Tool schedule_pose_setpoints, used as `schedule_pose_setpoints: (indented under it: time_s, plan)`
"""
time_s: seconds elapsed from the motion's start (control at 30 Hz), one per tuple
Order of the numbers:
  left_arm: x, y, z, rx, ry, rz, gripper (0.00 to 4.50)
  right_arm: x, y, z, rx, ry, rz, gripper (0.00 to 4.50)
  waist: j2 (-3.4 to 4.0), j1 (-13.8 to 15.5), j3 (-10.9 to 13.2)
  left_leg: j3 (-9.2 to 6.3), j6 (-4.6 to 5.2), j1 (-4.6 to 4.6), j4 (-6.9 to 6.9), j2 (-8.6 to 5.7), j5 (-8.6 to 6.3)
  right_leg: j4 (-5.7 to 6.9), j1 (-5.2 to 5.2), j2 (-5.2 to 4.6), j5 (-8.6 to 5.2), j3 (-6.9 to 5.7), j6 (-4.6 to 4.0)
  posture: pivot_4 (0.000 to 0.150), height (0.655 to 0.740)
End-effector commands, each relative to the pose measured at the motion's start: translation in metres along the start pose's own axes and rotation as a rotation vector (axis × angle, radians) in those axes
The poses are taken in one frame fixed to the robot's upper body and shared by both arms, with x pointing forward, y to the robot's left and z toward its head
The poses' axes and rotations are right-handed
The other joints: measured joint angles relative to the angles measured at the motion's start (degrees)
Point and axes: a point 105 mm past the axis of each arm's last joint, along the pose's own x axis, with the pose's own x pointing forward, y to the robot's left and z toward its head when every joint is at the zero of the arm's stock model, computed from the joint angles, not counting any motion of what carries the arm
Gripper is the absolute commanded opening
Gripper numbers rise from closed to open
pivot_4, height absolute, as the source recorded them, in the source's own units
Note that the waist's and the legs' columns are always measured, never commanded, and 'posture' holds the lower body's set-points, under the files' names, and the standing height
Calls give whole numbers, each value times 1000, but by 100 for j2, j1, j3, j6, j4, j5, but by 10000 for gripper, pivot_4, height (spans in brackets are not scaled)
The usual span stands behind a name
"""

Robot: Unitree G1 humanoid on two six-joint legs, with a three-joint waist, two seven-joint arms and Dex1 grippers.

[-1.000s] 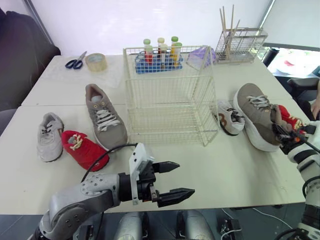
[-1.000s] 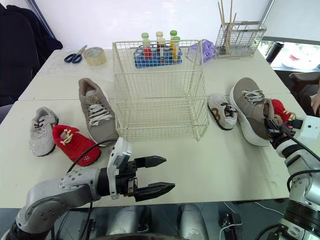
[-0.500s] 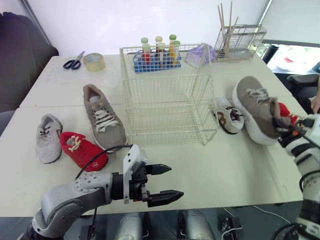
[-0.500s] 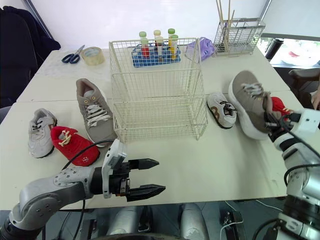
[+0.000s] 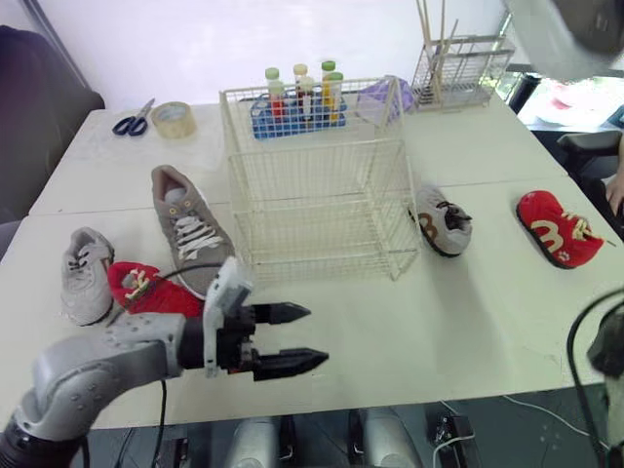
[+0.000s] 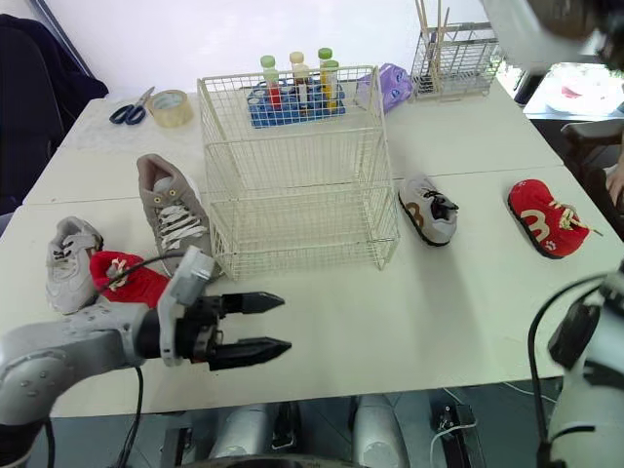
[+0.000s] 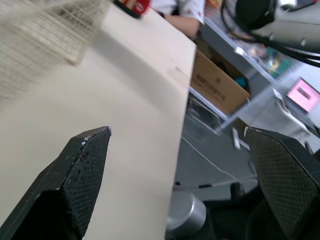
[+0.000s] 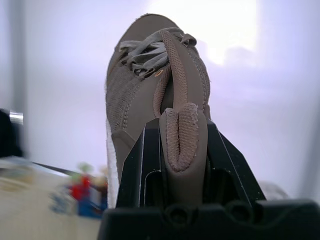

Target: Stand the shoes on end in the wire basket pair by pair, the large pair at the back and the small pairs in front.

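Large shoe (image 8: 150,75) | heel apparently clamped in right gripper (image 8: 182,131) | left gripper (image 5: 314,335) splayed

Coated metal wire basket (image 5: 322,185), matt woven-cloth brown shoe (image 8: 150,95), smooth matt table (image 5: 478,322), grainy black pads (image 7: 82,165) on left hand (image 5: 316,335)

Cream wire basket (image 5: 317,185): upright, mid-table. Large grey-brown sneaker (image 5: 190,229): on its sole, just left of the basket. Second large grey-brown sneaker (image 8: 155,95): heel clamped in right gripper (image 8: 181,130). Small grey shoe (image 5: 83,276) and small red shoe (image 5: 146,290): side by side, far left. Small grey-white shoe (image 5: 441,220): just right of the basket. Second small red shoe (image 5: 556,229): further right.
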Motion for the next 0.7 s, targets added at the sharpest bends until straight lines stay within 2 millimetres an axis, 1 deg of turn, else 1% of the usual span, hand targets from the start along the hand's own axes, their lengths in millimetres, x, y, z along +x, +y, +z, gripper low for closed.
schedule_pose_setpoints:
  time_s: [0.03,0.1,0.17,0.23,0.27,0.37,0.43,0.5,0.53,0.6,0.67,0.7]
  plan:
    - [-17,-14,18,-2,-56,34,45000,24,53,38,-18,-117,425,2724,-12,18,3,-3,-2,-4,-3,1,1,-2,-4,1,0,1,-1,1500,7400]
    - [-28,-17,22,-18,-74,91,45000,31,82,43,-19,-135,652,2724,-35,15,13,-2,-1,-9,-1,6,0,-6,-6,-3,-1,2,-3,1500,7400]
    - [-41,-21,23,-35,-92,167,45000,28,107,35,-62,-101,891,2724,-54,20,20,1,3,-11,6,5,-3,-7,-5,-7,1,1,-3,1500,7400]
    - [-55,-28,27,-57,-128,229,45000,24,124,27,-138,-60,1055,2724,-77,50,30,2,12,-13,17,-4,-8,-7,-1,-20,3,-1,-6,1500,7400]
    - [-61,-31,29,-67,-147,251,45000,23,130,24,-170,-46,1101,2724,-83,63,34,1,17,-15,20,-15,-11,-4,-1,-43,3,-4,-6,1500,7400]
    - [-79,-40,32,-86,-185,305,45000,25,142,17,-263,-24,1173,2724,-88,63,38,1,34,-20,24,-41,-20,-3,-4,-85,3,-16,-6,1500,7400]
    - [-106,-56,27,-94,-175,362,45000,28,145,7,-364,6,1213,2724,-106,3,50,5,37,-23,25,-51,-22,-5,-8,-92,3,-17,-6,1500,7400]
    - [-132,-74,22,-142,-131,418,45000,32,146,3,-398,15,1230,2724,-137,-107,63,12,39,-31,22,-51,-23,-8,-22,-88,2,-23,-4,1500,7400]
    - [-140,-82,21,-168,-114,433,45000,34,146,2,-402,16,1235,2724,-141,-134,69,13,39,-35,21,-49,-23,-8,-27,-83,0,-28,-1,1500,7400]
    - [-155,-90,24,-192,-96,476,45000,35,146,0,-410,23,1244,2724,-131,-138,73,15,38,-36,21,-48,-23,-7,-31,-69,-2,-33,2,1500,7400]
    - [-187,-81,42,-120,-136,599,45000,34,150,1,-395,7,1269,2724,-126,-117,75,15,31,-33,23,-42,-20,2,-34,-64,-5,-34,4,1500,7400]
    - [-199,-77,50,-86,-151,640,45000,33,151,1,-389,-1,1280,2724,-125,-99,76,14,25,-32,22,-40,-18,8,-36,-62,-6,-35,3,1500,7400]
